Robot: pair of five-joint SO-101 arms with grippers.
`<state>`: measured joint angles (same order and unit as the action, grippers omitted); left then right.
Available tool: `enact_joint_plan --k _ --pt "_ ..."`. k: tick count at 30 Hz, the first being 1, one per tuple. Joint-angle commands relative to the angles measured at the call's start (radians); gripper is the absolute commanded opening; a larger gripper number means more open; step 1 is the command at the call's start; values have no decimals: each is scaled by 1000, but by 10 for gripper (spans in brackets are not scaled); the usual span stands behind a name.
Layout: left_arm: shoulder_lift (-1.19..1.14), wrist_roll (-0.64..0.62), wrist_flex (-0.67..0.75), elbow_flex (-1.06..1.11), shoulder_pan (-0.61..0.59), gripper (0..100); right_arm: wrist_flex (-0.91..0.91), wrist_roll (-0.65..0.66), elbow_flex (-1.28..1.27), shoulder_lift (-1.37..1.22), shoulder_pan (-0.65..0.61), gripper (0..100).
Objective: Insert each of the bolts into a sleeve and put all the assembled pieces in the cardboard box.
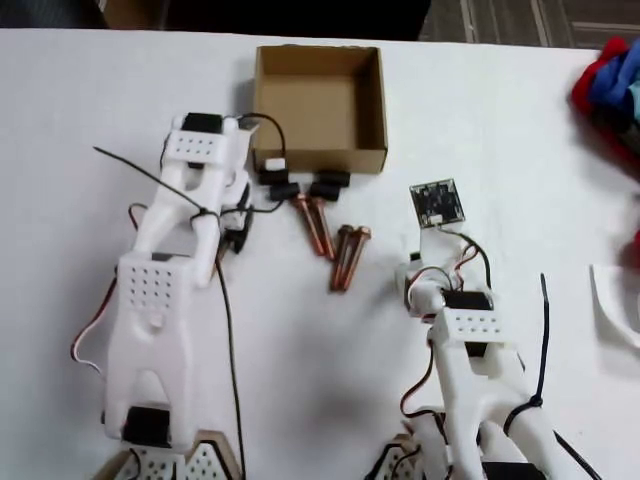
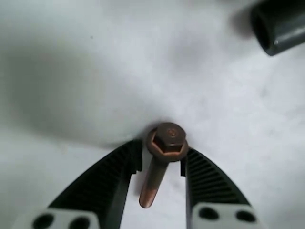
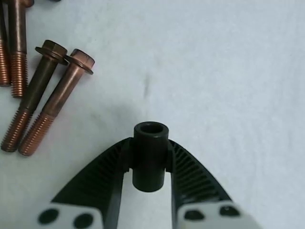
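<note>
Bolt (image 2: 165, 141) pinched just under its hex head by left jaws, near front-left corner of cardboard box (image 1: 320, 160) | sleeve (image 3: 150, 155) clamped by right jaws, bore unobstructed, off box's front-right | advice: threaded tip to be aligned with bore before pushing; sleeve to be held steady.

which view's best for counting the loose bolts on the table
High view: all four loose bolts lie in two pairs near the cardboard box. Right wrist view shows one pair whole, another cut off. Left wrist view shows a fifth bolt in the left gripper.
</note>
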<state>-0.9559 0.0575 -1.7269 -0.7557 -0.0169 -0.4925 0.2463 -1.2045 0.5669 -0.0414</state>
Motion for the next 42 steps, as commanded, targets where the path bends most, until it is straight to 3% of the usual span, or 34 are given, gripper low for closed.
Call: enact_joint_plan --k 1,3,11,16,25,33,42 --pt "0 -6 92 -56 18 102 19 2 3 35 -5 20" --pt "0 -6 92 -56 18 21 19 2 3 35 -5 20" --pt "14 -3 72 -56 17 24 19 2 3 36 -5 20" --pt "23 0 -58 -65 32 24 19 2 3 38 -5 20" --pt "474 -8 -58 -81 35 24 19 2 3 41 -5 20" --pt "987 -284 -9 269 41 24 19 2 3 42 -35 20" --pt "1390 -367 341 791 -6 24 21 2 -83 42 -245 21"
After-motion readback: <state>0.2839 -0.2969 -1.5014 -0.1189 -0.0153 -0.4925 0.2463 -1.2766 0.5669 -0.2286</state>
